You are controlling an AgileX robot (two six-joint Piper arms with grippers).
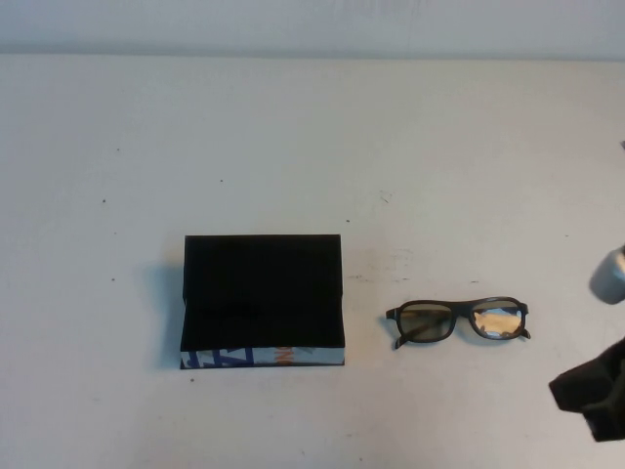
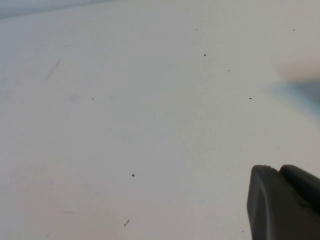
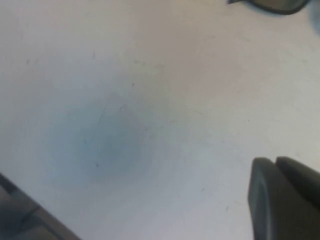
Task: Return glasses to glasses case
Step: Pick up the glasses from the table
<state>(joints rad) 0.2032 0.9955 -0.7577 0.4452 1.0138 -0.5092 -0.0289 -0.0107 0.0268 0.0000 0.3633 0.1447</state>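
- I have the glasses case (image 1: 263, 301) lying open on the white table (image 1: 312, 137), toward the near edge and a little left of centre, its flap lid tipped back and its black lining showing.
- The case's white front edge (image 1: 262, 357) faces the near side; I can see blue and orange marks printed on it, but I cannot read any word in them.
- The glasses (image 1: 459, 320) lie flat on the table to the right of the case, clearly apart from it, with bare surface between the two.
- The frame is dark and thick; the lens nearer the right edge catches a bright reflection.
- From the case back to the far edge, and out to the left edge, I see only bare tabletop.
- My right gripper (image 1: 594, 391) hangs by the near right corner, beside the glasses and not touching them; whether its fingers are spread or pressed together I cannot tell.
- My left gripper (image 2: 284, 202) shows only in its wrist view, over bare table; I cannot tell its state either.
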